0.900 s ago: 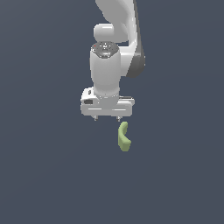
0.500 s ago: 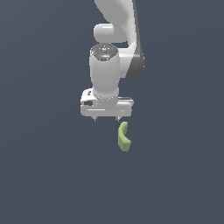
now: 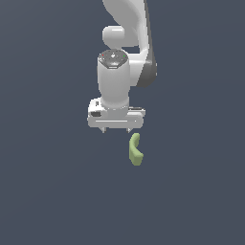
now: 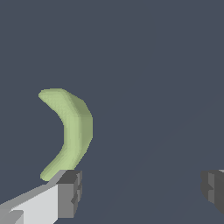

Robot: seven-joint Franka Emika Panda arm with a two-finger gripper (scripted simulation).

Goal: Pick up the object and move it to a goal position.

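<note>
Since the earlier frames almost nothing has shifted: the arm holds the same pose and the object lies in the same spot below it. Nearest in the exterior view is the object point(image 3: 135, 150), a small light yellow-green, banana-like bent chunk lying on the dark grey bench point(image 3: 48, 191), just below the hand and a little toward the exterior view's right. Beyond it hangs the white hand point(image 3: 116, 130), pointing down, its two short fingers spread wide apart and gripping nothing. In the wrist view the object point(image 4: 68, 131) sits just beside one dark finger pad point(image 4: 70, 192), outside the open gap, while the other pad point(image 4: 213, 188) is well apart. Farther back, the white arm point(image 3: 125, 48) rises out of view.
</note>
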